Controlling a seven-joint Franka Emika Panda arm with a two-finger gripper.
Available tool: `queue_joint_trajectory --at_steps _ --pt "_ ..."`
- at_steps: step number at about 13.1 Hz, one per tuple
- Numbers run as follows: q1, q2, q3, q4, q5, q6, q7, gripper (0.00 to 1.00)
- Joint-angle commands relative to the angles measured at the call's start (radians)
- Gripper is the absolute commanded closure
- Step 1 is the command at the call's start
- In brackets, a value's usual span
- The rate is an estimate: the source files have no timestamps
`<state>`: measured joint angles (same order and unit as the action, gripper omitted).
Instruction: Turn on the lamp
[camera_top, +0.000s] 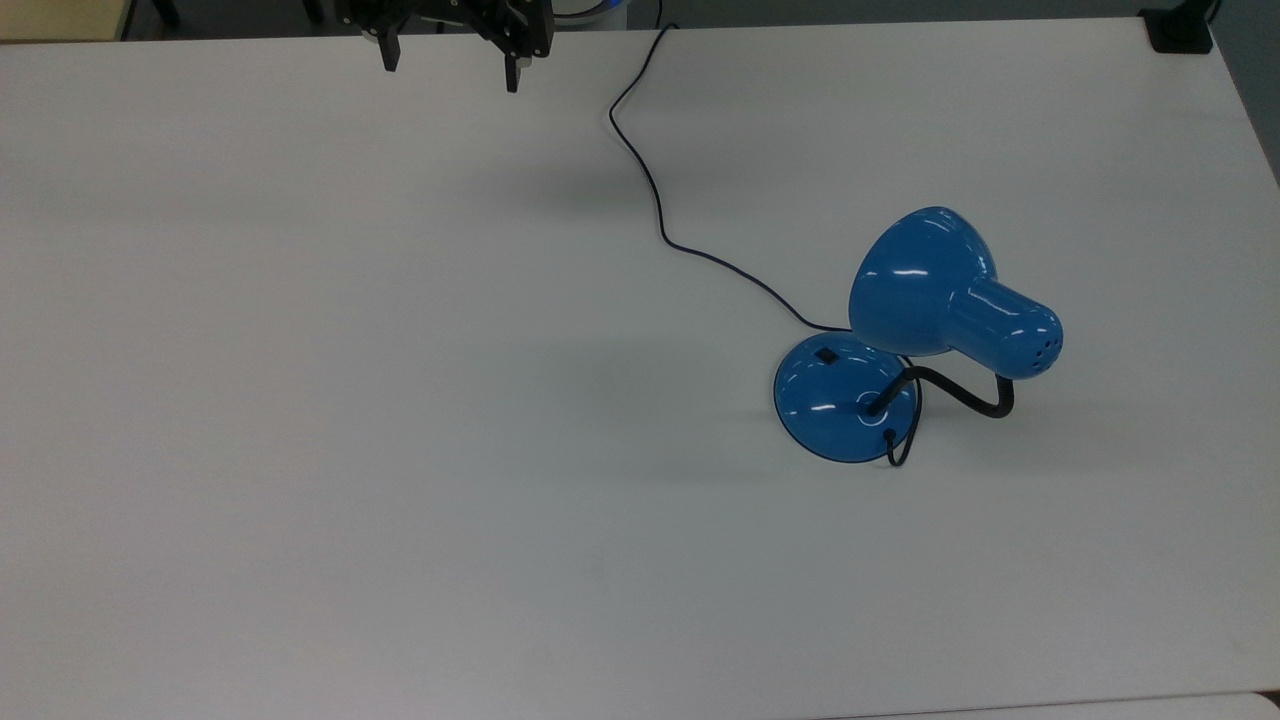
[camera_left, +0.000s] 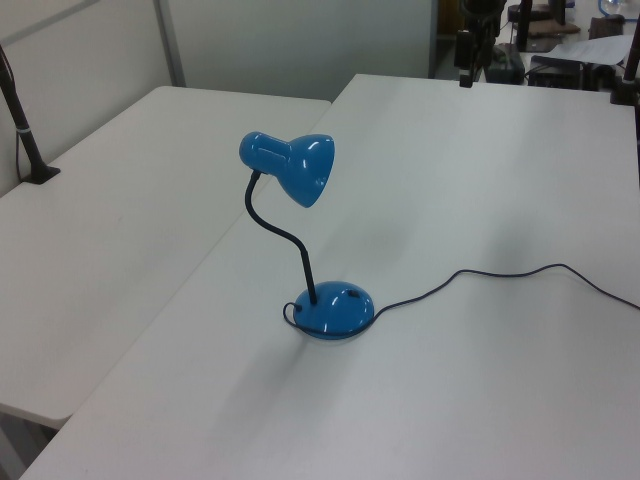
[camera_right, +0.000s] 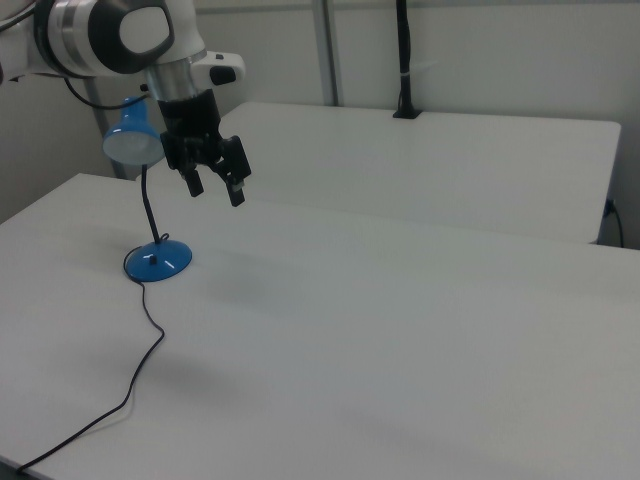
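White office tables fill the room, and the nearest wide white tabletop (camera_top: 400, 400) carries a glossy blue desk lamp with a bell-shaped shade (camera_top: 915, 335) standing toward the top view's right, roughly midway between the near and far edges. Its round domed blue base (camera_top: 845, 398) sits flat on the table, a black bent gooseneck (camera_top: 955, 392) rises from it and curls up to the shade (camera_top: 925, 282), and a thin dark cord (camera_top: 650, 180) snakes away across the table toward the top view's far edge. A small black switch (camera_top: 826, 354) sits on the dome of the base, on the side under the shade's mouth. The robot's black two-finger gripper (camera_top: 450, 72) hangs above the far edge at the top view's upper left, well apart from the lamp, its fingers spread wide with nothing between them. The shade is unlit. Judging by its build, the lamp looks light and top-heavy, with slick glossy surfaces and a neck that would flex if pushed, so grasping seems unwise. The likely contact point is the switch alone, pressed straight down so the base stays planted. A sideways shove could slide or tip the lamp, and the trailing cord could snag a finger.
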<state>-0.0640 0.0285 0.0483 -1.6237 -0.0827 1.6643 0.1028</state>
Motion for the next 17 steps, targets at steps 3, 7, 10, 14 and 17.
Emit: queue_joint_trajectory --at_steps 3,7,10,14,17 --pt "0.001 0.005 -0.004 0.015 0.006 -0.017 -0.136 0.92" --pt "0.001 0.01 -0.004 0.013 0.009 -0.015 -0.158 1.0" --pt "0.003 0.011 -0.002 0.008 0.015 -0.012 -0.164 1.0" --pt "0.099 0.105 0.008 -0.017 0.017 0.062 -0.244 1.0" --pt "0.176 0.159 0.008 -0.077 0.015 0.188 -0.239 1.0"
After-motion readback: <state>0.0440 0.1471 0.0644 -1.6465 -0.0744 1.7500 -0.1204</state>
